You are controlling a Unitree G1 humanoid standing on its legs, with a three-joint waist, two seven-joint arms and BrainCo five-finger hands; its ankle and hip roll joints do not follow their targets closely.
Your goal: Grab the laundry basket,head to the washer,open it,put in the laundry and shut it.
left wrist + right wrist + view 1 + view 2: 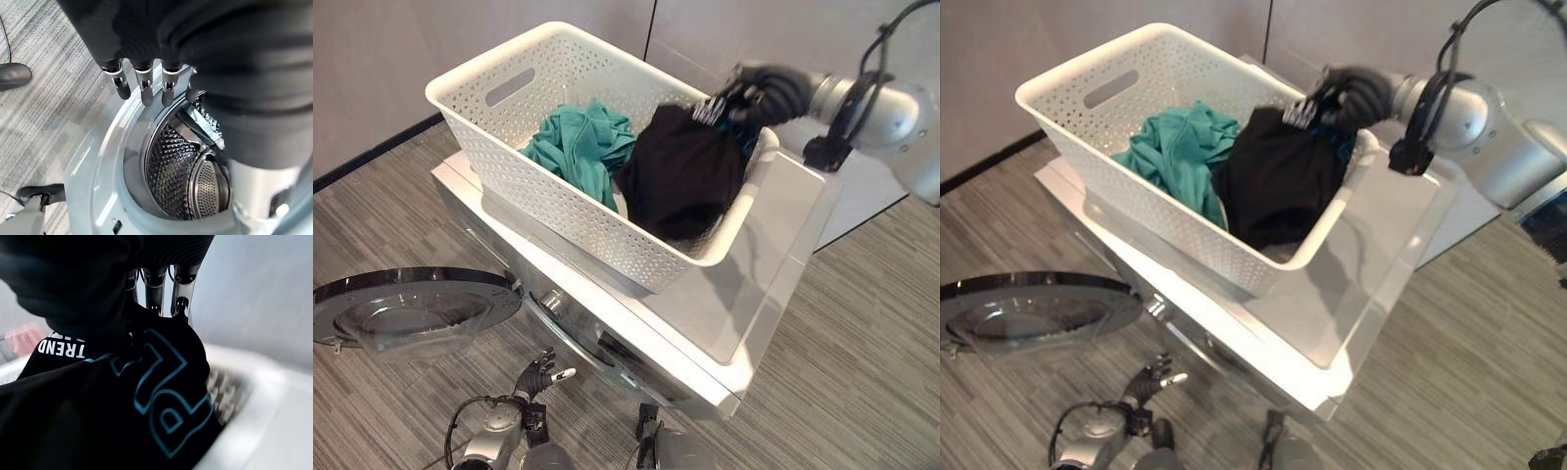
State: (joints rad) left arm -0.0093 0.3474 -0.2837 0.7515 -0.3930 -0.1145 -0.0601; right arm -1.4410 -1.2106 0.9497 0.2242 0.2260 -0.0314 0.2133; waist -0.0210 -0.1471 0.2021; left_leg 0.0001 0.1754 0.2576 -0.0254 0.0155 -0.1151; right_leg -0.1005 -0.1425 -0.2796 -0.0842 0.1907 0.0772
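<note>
Now my right hand (pixel 759 96) clenches the black shirt (pixel 680 171) hanging below it; dragging could tip the basket (pixel 509 147) off the washer (pixel 744 294).

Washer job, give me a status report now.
Right hand shut on black garment in basket. Left hand open by open washer drum. Teal garment waiting. Door swung clear.

The black garment (pixel 98 421) carries a short line of white capital lettering (pixel 61 348) near its gripped edge and, below it, large teal outlined letters (pixel 161 382), seemingly part of a longer word lost in the folds. The washer (pixel 744 294) and basket (pixel 558 211) show no legible markings.
</note>
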